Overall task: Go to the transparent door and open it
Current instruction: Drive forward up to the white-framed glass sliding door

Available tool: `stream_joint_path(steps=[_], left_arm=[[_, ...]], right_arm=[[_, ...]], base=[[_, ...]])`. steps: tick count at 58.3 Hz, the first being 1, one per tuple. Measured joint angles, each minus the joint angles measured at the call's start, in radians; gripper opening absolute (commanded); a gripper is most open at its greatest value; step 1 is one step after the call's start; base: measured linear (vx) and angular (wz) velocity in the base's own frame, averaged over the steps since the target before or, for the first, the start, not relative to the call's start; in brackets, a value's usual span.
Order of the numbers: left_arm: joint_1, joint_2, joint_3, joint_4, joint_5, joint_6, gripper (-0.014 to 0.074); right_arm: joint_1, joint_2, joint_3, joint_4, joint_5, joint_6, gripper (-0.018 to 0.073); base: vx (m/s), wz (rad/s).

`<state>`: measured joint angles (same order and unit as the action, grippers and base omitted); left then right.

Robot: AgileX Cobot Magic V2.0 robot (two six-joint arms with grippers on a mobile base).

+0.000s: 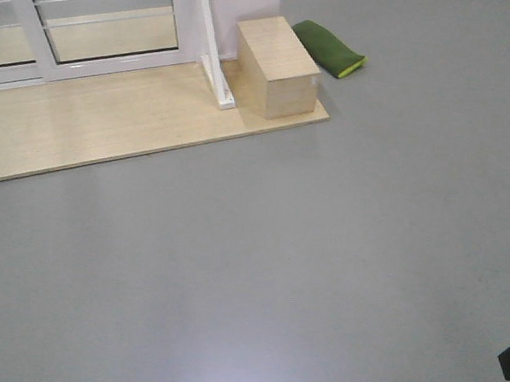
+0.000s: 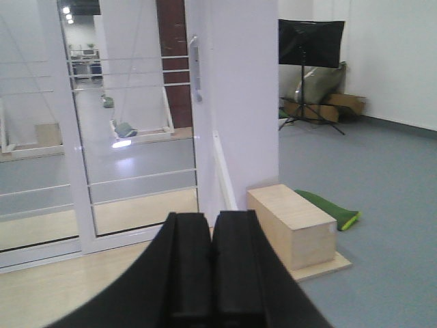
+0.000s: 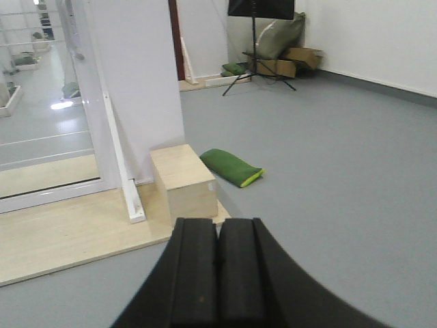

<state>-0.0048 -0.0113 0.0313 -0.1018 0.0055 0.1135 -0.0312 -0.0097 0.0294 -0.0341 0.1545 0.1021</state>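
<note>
Door: clear glass, white frame, grey handle.

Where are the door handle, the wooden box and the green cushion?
door handle (image 2: 196, 68), left wrist view, middle of the grey grip.
wooden box (image 2: 290, 213), left wrist view, its top face.
green cushion (image 3: 229, 166), right wrist view, its upper surface.

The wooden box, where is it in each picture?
Exterior front-facing: the wooden box is near the top, just right of the middle.
Left wrist-mounted: the wooden box is right of the middle, in the lower half.
Right wrist-mounted: the wooden box is near the middle, a little to the left.
Shared landmark: the green cushion lies just to the box's right in all three views.
</note>
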Motion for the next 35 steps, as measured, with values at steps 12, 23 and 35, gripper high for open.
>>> stream_joint_path(steps=[12, 23, 35], left_arm=[[0.000, 0.000, 0.000, 0.000, 0.000, 0.000, -0.0006], [0.000, 0.000, 0.000, 0.000, 0.000, 0.000, -0.0006], [0.000, 0.000, 0.000, 0.000, -0.006, 0.000, -0.0006]], right_arm=[[0.000, 0.000, 0.000, 0.000, 0.000, 0.000, -0.0009], [0.000, 0.000, 0.000, 0.000, 0.000, 0.000, -0.0009], [0.000, 0.000, 0.000, 0.000, 0.000, 0.000, -0.0009]], base=[[0.63, 0.45], [0.62, 0.39], [0.61, 0.38]])
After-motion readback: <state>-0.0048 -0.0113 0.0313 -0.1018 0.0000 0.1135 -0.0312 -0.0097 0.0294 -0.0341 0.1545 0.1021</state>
